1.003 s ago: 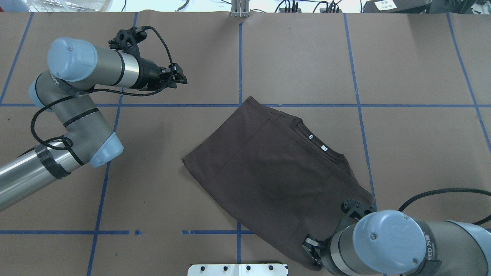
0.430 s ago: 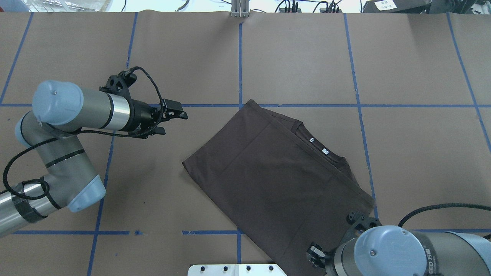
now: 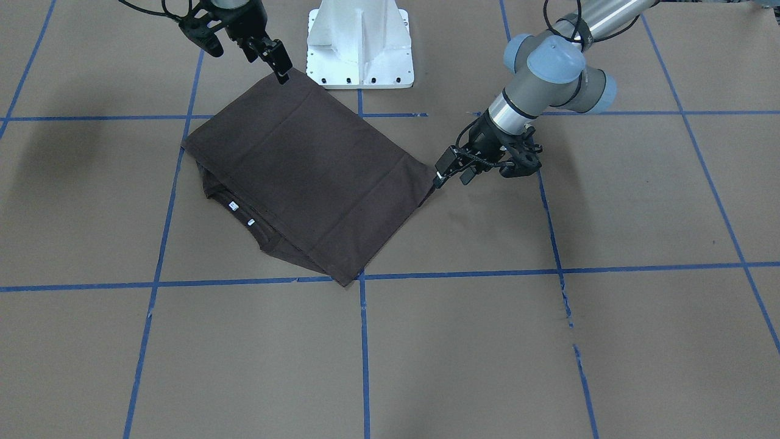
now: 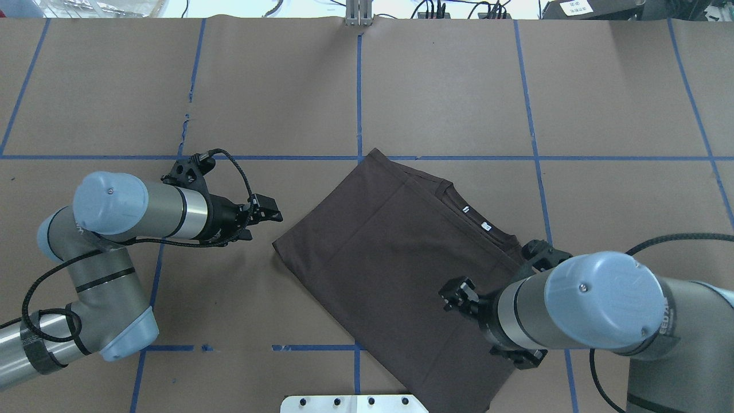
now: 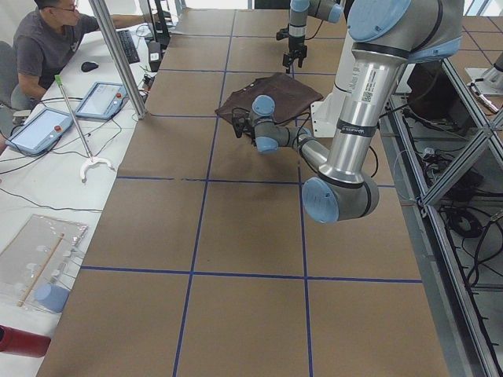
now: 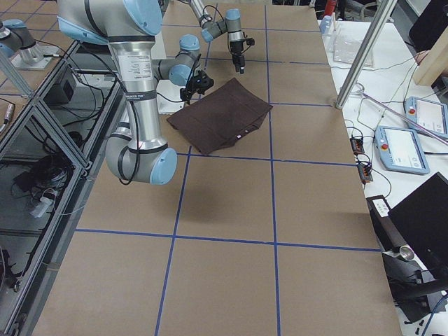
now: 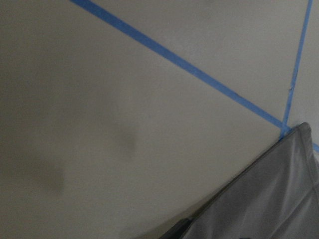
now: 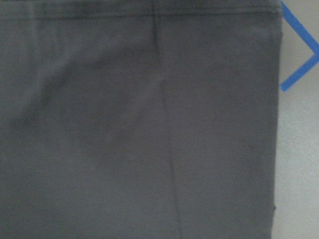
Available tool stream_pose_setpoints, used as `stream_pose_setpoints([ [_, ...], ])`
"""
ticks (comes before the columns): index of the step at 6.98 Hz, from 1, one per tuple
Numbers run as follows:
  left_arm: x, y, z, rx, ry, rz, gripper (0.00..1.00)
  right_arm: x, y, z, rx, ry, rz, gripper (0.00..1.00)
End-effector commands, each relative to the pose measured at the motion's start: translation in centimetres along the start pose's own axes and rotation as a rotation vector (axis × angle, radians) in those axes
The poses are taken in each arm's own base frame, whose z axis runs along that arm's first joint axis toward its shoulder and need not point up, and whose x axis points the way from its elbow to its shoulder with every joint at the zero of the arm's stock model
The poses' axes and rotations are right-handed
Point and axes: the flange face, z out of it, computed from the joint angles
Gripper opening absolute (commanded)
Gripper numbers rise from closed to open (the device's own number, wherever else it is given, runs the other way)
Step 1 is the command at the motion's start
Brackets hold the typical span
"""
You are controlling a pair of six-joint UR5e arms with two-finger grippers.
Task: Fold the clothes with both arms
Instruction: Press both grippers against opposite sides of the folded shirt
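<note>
We note the paper-covered table (image 4: 459, 86), marked with blue tape lines (image 4: 447, 158). The folded dark T-shirt (image 4: 395, 258) lies flat between both claws. The left claw (image 4: 266, 226), fingers apart and empty, sits just beside one shirt corner. The right claw (image 3: 270, 68), fingers apart, hangs over the opposite shirt edge, gripping nothing. The white neck labels (image 4: 465, 209) lie nearer the right claw.

text readable: we find none | white neck labels (image 4: 485, 225) on T-shirt (image 4: 378, 252): print too small | lettering on right arm (image 4: 602, 301) wrap: blurred
</note>
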Motion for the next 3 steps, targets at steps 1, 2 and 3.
stream_pose_setpoints([
  [1, -0.12, 2.05, 1.5, -0.026, -0.021, 0.009, 0.75, -1.67, -2.34, -1.64, 0.033, -0.052, 0.016, 1.0],
  [2, -0.27, 2.9, 1.95, -0.04, -0.026, 0.014, 0.71, -1.71, -2.46, -1.53, 0.037, -0.051, 0.018, 1.0],
  [3, -0.28, 3.0, 1.99, -0.041, -0.027, 0.014, 0.65, -1.75, -2.59, -1.34, 0.04, -0.048, 0.018, 1.0],
])
